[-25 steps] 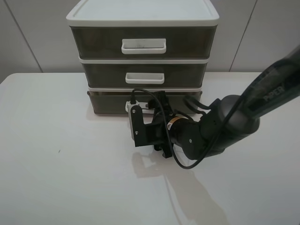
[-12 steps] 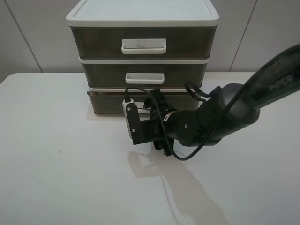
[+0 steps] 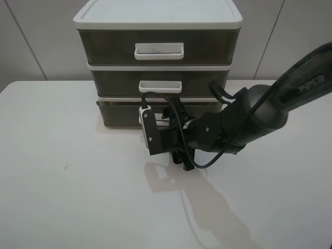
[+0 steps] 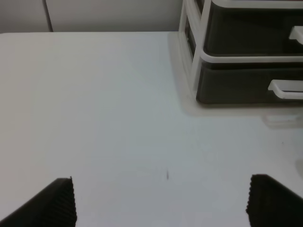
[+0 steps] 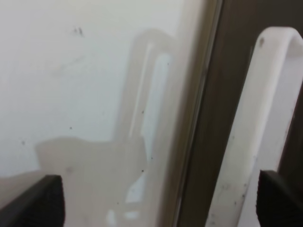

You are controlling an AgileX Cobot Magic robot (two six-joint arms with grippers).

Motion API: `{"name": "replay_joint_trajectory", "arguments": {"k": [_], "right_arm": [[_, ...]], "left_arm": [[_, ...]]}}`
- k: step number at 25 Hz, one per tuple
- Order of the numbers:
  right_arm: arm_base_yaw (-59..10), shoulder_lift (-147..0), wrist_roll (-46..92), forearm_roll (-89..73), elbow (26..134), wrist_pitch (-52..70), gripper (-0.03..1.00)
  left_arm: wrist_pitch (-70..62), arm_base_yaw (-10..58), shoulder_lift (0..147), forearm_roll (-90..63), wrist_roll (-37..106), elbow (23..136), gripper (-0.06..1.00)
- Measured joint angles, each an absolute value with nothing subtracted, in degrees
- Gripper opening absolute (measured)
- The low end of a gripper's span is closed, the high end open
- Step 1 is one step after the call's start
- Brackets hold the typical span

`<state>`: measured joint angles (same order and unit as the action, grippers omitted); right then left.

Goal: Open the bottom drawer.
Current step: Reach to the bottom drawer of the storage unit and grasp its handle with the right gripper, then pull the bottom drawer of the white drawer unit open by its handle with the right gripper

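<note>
**Left gripper** [image 4: 165, 201]: Held above bare tabletop, well apart from the drawers. Jaws spread wide with nothing between them. Out of sight in the high view and takes no part at this stage.

**Tabletop** [image 3: 62, 197]: White. Carries the drawer unit at its far middle.

**Drawer unit** [image 3: 155, 15]: Three stacked drawers under a white lid, all with smoky fronts and white handles. The top drawer [image 3: 104, 46] and middle drawer [image 3: 114, 82] are shut and not wanted.

**Bottom drawer** [image 3: 119, 115]: Lowest of the stack, resting on the tabletop. Its front is about flush beneath the middle drawer, so it appears not yet pulled out.

**Handle** [image 5: 251, 132]: Flat white loop on the bottom drawer's front. It is largely hidden by the wrist in the high view and seen close in the right wrist view.

**Right gripper** [image 5: 163, 196]: Carried low by the right arm [image 3: 290, 98], which reaches in from the right to the bottom drawer's front. Jaws parted. The handle lies between them, close to one fingertip [image 5: 279, 196]. No contact is discernible.

**Step in hand:** Taking hold of the handle. The grasp is lined up but not made.

**Next move calls for:** Closing the jaws on the loop, then a straight, level pull toward the near edge of the tabletop. The unit looks light and may slide along with the pull.
</note>
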<state>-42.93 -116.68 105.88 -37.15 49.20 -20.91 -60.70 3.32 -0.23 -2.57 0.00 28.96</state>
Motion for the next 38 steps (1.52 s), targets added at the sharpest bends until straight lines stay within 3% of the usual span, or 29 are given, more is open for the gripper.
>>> {"name": "replay_joint_trajectory", "arguments": {"k": [10,15,19,24,25,38], "right_arm": [[-41.5,-116.7,105.8,-36.5,49.7,-20.3,0.80],[-41.5,-116.7,105.4,-36.5,49.9,-20.2,0.71],[-41.5,-116.9,104.4,-36.2,49.9,-20.4,0.53],[-41.5,-116.9,104.0,-36.0,50.3,-22.7,0.17],[-41.5,-116.9,103.4,-36.3,50.3,-22.8,0.14],[-42.6,-114.5,103.1,-39.8,49.4,-20.6,0.14]], "left_arm": [[-60.7,3.3,-0.2,-2.6,0.0,29.0,0.74],[-60.7,3.3,-0.2,-2.6,0.0,29.0,0.74],[-60.7,3.3,-0.2,-2.6,0.0,29.0,0.74],[-60.7,3.3,-0.2,-2.6,0.0,29.0,0.74],[-60.7,3.3,-0.2,-2.6,0.0,29.0,0.74],[-60.7,3.3,-0.2,-2.6,0.0,29.0,0.74]]}}
